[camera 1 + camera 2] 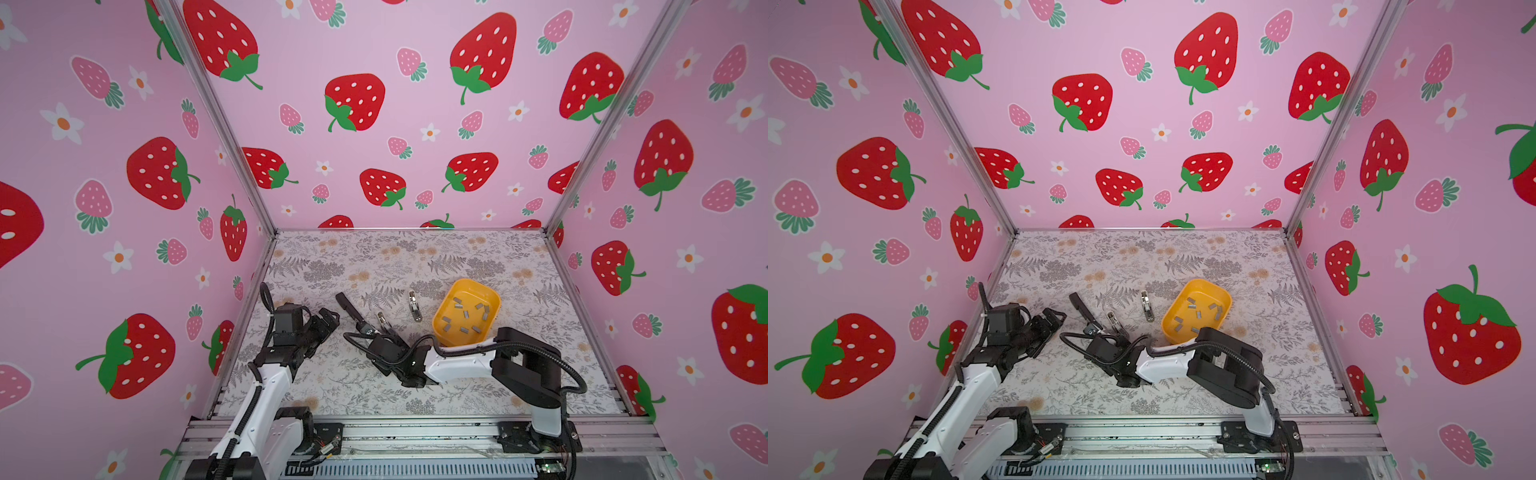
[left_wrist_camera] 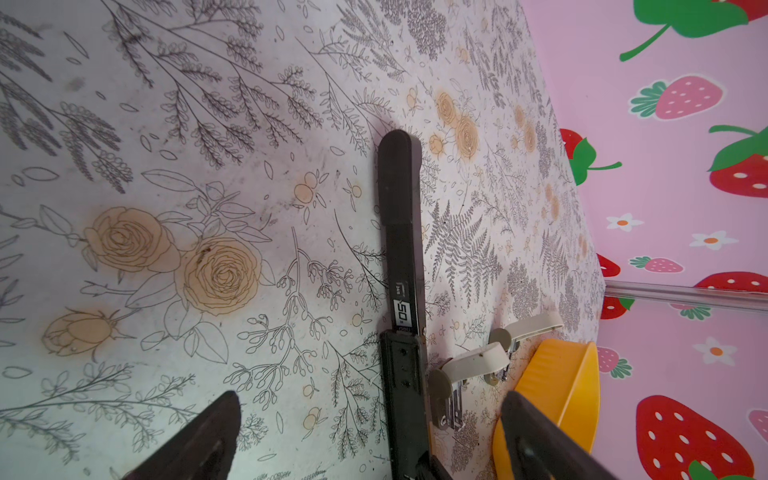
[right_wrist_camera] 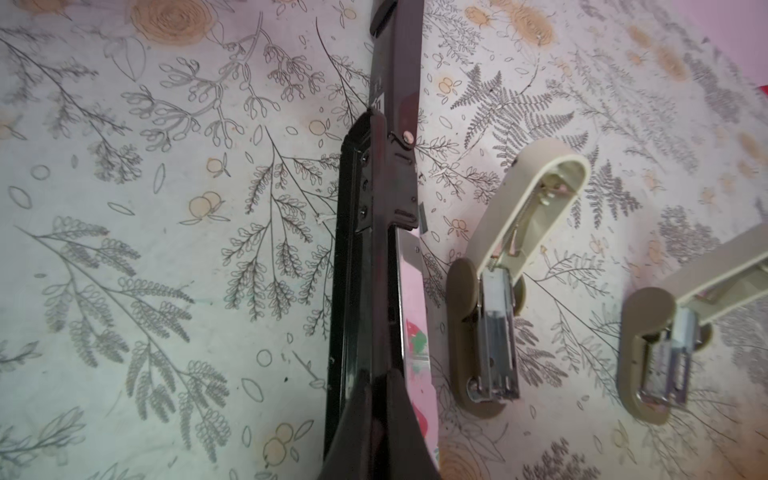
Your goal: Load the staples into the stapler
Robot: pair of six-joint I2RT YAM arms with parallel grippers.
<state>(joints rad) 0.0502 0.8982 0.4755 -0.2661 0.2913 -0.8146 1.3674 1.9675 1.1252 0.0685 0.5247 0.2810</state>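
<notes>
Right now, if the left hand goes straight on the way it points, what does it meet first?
Probably the black stapler: it lies just ahead of the open left hand, held by the right hand. Depth is unclear.

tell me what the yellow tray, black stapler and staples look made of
The yellow tray is likely moulded plastic: even colour, ribbed wall. The black stapler is probably painted metal, glossy, with a mirror-bright rail showing pink reflections. The staples look like dull grey metal strips, too small to say more.
</notes>
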